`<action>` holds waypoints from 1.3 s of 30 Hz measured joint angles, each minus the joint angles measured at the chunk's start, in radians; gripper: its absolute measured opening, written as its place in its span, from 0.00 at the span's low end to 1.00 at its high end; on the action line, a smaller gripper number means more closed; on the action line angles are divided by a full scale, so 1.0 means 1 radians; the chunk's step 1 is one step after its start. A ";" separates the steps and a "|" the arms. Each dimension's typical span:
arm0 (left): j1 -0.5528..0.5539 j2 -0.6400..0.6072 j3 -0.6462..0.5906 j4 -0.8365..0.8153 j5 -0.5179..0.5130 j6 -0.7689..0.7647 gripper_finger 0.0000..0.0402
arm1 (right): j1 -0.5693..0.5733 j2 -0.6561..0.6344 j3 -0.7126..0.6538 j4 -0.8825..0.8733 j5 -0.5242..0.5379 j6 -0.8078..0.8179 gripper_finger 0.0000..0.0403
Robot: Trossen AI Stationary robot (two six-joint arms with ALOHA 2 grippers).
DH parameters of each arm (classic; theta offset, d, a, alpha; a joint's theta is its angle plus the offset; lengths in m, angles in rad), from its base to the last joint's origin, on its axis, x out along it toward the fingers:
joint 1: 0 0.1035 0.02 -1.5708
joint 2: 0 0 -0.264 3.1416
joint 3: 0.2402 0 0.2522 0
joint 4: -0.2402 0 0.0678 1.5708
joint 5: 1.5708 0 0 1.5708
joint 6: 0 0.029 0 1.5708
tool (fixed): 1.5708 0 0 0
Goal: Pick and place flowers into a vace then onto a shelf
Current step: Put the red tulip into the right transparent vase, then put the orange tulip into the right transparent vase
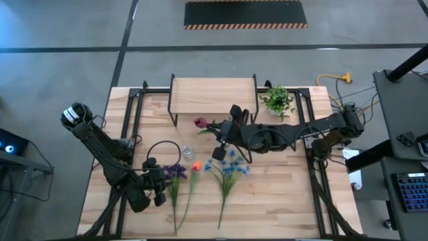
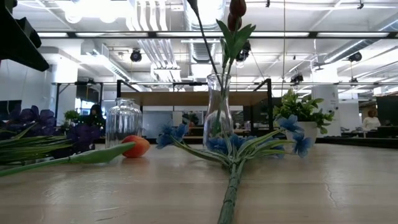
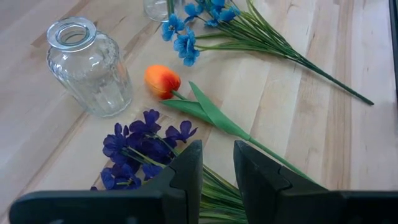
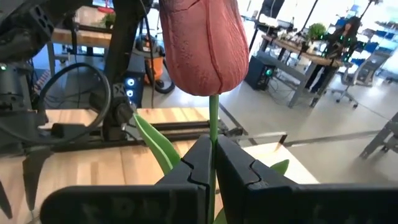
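The red tulip [image 4: 202, 43] stands upright over the table's middle, stem clenched in my right gripper [image 4: 210, 163] above the tall vase [image 2: 219, 112]. My left gripper [image 3: 216, 168] hovers slightly parted over the purple flowers [image 3: 140, 146].

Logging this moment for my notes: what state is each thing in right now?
Red tulip: upright, stem pinched in the right hand.
Tall vase: upright, tulip stem in it.
Glass jar: upright, empty.
Orange tulip: lying flat.
Blue flowers: lying flat.
Purple flowers: lying flat.
Left hand: over the purple flowers, slightly open.
Shelf: bare.
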 joint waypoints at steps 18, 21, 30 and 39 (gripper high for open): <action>0.000 0.000 0.000 0.005 0.000 0.000 0.18 | -0.017 0.000 -0.004 -0.110 0.006 0.157 0.09; 0.000 0.000 0.000 0.011 0.000 0.000 0.18 | -0.016 0.000 -0.004 -0.110 0.005 0.157 0.14; 0.000 0.000 0.000 0.015 0.000 0.000 0.18 | -0.015 0.000 -0.004 -0.145 0.005 0.183 0.29; 0.000 0.000 0.000 0.015 0.000 0.001 0.18 | 0.016 -0.004 -0.004 -0.133 0.005 0.127 0.41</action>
